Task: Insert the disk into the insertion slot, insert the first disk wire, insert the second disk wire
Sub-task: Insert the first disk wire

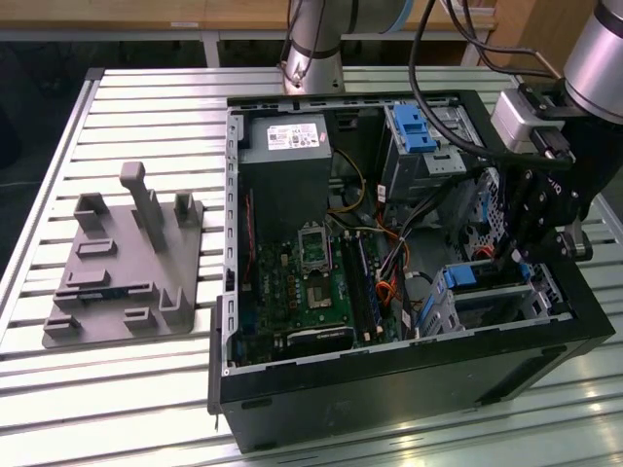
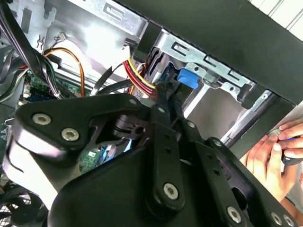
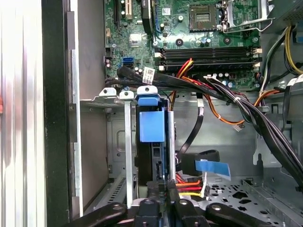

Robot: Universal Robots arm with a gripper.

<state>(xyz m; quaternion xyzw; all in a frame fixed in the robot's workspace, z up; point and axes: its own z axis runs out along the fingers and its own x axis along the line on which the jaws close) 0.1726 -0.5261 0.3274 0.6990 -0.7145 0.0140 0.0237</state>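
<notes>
Find disk (image 3: pixel 152 125) inside insertion slot (image 3: pixel 116 151), low at the exterior view's right. Keep gripper (image 1: pixel 513 255), clenched (on what, can't tell), square to insertion slot; go slow, steer clear of wire bundle (image 3: pixel 246 109). Count 1 disk, 1 insertion slot, 1 gripper, 1 blue-latched bay (image 1: pixel 421 131) upper right, 1 grey fixture (image 1: pixel 117 263) at left, 2 hands of a person.

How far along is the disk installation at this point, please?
The disk sits inside the insertion slot, so that step looks done. The gripper is at the disk's end, beside the red and yellow wires. Whether either wire is plugged in is hidden, so both wire steps count as open.
</notes>
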